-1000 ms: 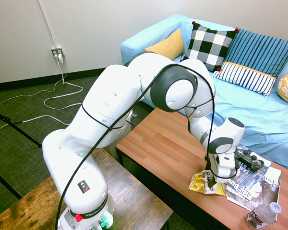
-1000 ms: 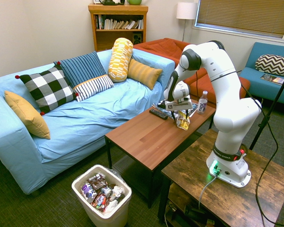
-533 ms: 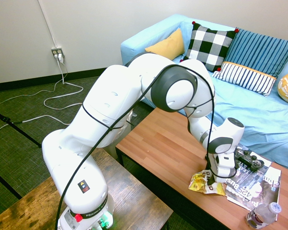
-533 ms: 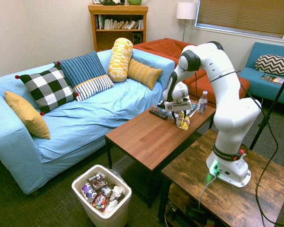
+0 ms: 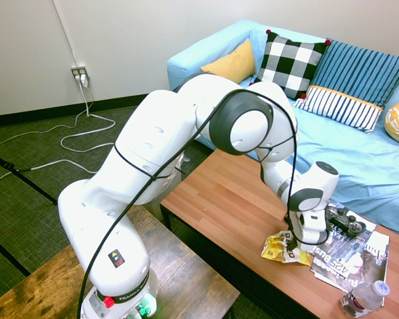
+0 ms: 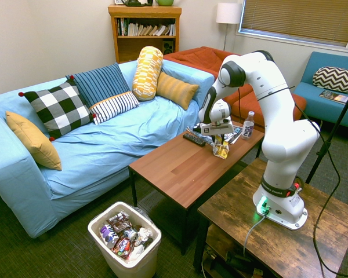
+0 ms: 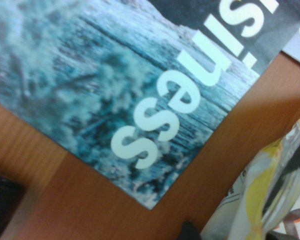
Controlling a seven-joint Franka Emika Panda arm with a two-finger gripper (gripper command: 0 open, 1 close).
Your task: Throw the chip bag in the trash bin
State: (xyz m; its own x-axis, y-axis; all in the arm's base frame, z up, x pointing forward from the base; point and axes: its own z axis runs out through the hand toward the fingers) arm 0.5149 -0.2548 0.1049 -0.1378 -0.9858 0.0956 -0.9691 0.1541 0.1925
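- Chip bag sits directly under the gripper, at the near edge of the coffee table, just beside the corner of a magazine; in the second exterior view the bag rests crumpled on the table below the gripper.
- Its long axis looks roughly upright in that view, the top bunched toward the fingers; the wrist view shows yellow-and-white foil rising close by the camera, which fits a grip on the bag.
- Jaws appear pinched onto the top of the bag, though the contact itself is too small to confirm.
- Trash bin stands on the floor off the table's far end, well apart from the bag, with most of the table's length between them. It already holds wrappers.
- My judgement: the coming move turns on carrying the bag along the table's length, past its end, then down over the bin's open mouth.
- A water bottle and a dark controller lie on the side away from that path.
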